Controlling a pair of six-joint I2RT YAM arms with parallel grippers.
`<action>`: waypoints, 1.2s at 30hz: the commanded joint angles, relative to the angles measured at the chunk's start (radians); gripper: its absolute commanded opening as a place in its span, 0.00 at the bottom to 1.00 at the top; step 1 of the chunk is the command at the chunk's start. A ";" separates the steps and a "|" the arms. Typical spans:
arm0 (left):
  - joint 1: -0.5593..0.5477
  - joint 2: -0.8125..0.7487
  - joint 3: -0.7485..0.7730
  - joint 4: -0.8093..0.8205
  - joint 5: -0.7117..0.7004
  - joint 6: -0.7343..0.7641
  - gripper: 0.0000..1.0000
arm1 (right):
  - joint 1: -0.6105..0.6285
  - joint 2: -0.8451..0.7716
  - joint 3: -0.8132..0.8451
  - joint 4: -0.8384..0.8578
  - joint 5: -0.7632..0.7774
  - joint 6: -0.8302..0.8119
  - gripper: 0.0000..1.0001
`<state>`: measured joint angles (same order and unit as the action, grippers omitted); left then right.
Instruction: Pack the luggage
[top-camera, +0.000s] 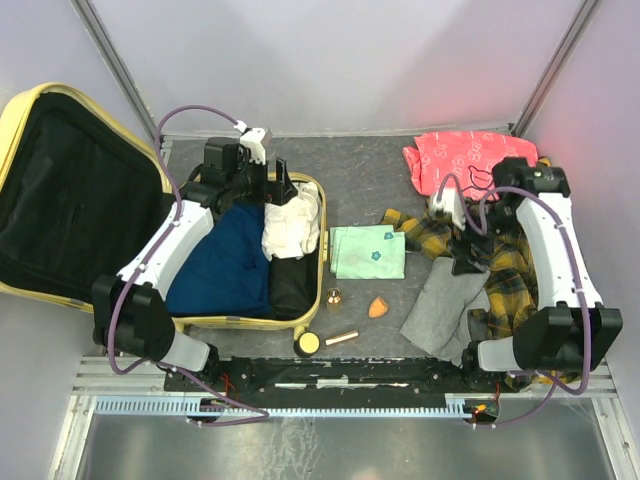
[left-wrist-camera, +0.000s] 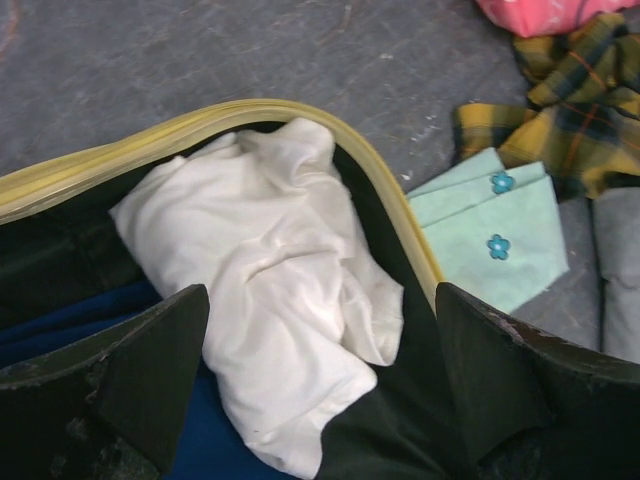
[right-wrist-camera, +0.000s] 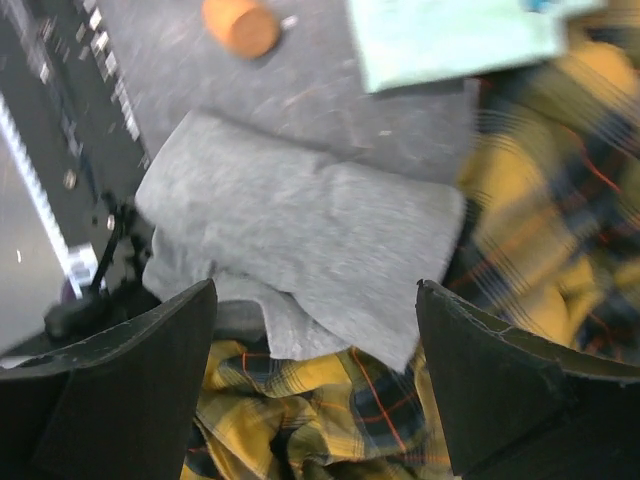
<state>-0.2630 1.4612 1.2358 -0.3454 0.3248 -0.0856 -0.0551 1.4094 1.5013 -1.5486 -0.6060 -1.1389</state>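
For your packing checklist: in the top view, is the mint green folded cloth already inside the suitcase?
No, the mint green cloth lies on the table beside the suitcase, outside its yellow rim.

white garment (top-camera: 290, 228) and blue cloth (top-camera: 225, 262) crowd the luggage (top-camera: 250, 323); bare table (top-camera: 350, 170) lies open beyond the mint cloth (top-camera: 368, 252), heaped plaid clothes (top-camera: 503, 288) blocking the right side.

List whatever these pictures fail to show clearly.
Top view: the left arm covers part of the blue garment in the luggage.
Top view: the small copper item beside the luggage is too small to identify.
Right wrist view: the yellow plaid cloth is blurred; the orange object is cut by the top edge.
Left wrist view: the pink cloth is cut by the top edge.
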 joint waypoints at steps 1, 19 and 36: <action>0.005 -0.009 0.062 -0.019 0.154 0.048 0.99 | 0.065 -0.041 -0.171 -0.140 -0.007 -0.505 0.88; 0.013 -0.035 0.031 -0.024 0.151 0.050 0.99 | 0.413 0.214 -0.366 0.174 0.231 -0.680 0.82; 0.041 -0.008 0.060 -0.024 0.135 0.049 0.99 | 0.424 0.350 -0.490 0.354 0.396 -0.700 0.47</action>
<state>-0.2302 1.4612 1.2591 -0.3737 0.4522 -0.0803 0.3687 1.7725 1.0523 -1.2667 -0.2447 -1.8263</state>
